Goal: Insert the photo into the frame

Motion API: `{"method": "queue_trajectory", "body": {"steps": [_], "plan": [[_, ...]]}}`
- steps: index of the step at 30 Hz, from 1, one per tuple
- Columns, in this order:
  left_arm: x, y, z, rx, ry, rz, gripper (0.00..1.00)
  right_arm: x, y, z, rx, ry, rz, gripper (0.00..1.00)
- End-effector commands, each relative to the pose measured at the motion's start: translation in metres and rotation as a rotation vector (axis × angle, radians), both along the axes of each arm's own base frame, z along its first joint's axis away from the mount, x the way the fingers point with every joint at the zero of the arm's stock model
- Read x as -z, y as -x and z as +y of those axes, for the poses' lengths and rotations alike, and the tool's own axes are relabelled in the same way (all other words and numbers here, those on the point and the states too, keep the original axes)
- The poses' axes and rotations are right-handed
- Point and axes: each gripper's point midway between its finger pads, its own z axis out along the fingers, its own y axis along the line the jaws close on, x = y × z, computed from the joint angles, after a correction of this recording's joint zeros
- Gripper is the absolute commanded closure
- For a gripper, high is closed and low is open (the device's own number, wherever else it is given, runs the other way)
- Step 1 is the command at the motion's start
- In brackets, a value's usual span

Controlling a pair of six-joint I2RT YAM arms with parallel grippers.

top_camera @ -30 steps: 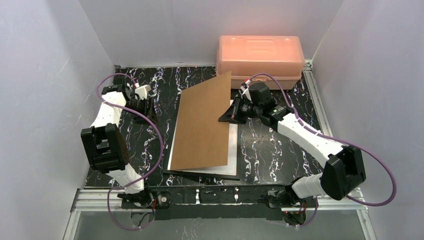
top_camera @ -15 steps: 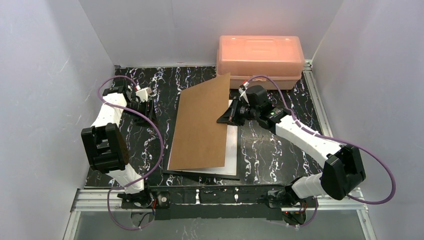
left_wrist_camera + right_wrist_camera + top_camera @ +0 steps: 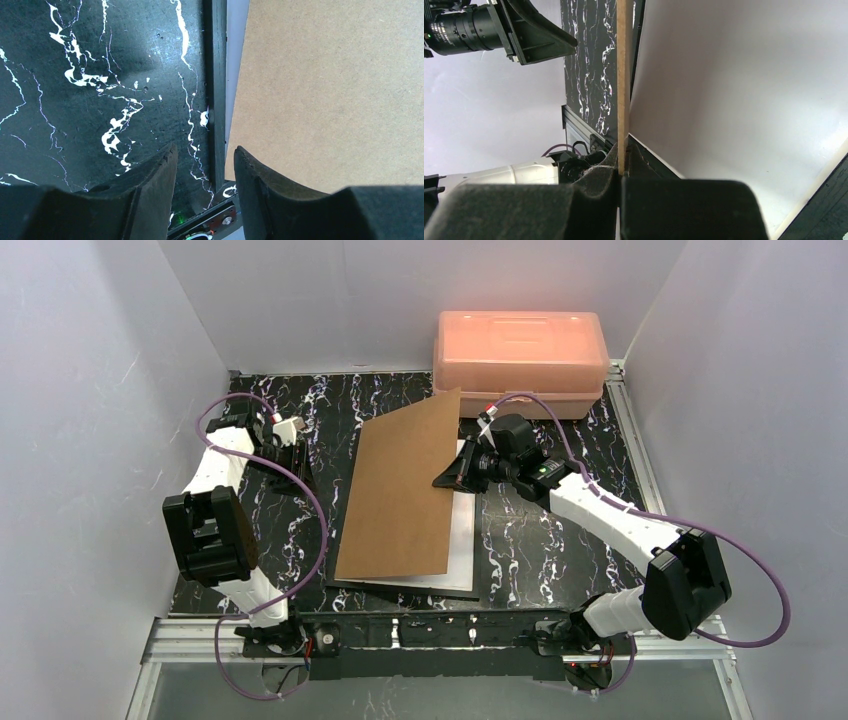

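"With both arms reaching out over the bench point(image 3: 540, 540), what lies nearest your bases?"

"One thin black frame point(image 3: 400, 589), flat on the marbled top. One photo point(image 3: 463, 540) lies inside it with its plain white back up, showing along the right and near sides."

"And over that?"

"One brown backing board point(image 3: 400, 490) covers most of the photo, its right edge raised clear of the white sheet. My right fingers point(image 3: 455, 472) are pinched tight on that raised edge, about halfway along it."

"Your other arm?"

"My left fingers point(image 3: 302, 472) hang partway apart with nothing between them, just beside the frame's left rail and apart from the board."

"Farthest back?"

"One pink plastic box point(image 3: 520, 350), lid down, by the rear wall."
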Motion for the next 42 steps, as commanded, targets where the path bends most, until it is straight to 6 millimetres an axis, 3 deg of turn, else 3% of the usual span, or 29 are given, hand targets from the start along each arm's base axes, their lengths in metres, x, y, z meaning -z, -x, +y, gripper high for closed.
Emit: {"method": "queue_trajectory", "body": {"steps": [1, 18, 32, 42], "plan": [[-0.003, 0.006, -0.003, 0.012, 0.019, -0.004, 0.57, -0.030, -0.013, 0.009, 0.011, -0.067, -0.125, 0.99], [0.000, 0.008, -0.004, 0.010, 0.024, -0.002, 0.58, -0.026, -0.020, 0.000, 0.045, -0.020, -0.171, 0.99], [0.001, 0.009, -0.006, 0.001, 0.031, -0.003, 0.58, -0.011, -0.032, -0.011, 0.096, 0.020, -0.161, 0.99], [-0.001, 0.010, -0.007, 0.000, 0.036, -0.009, 0.58, 0.007, -0.025, -0.019, 0.115, 0.047, -0.113, 0.99]]}}
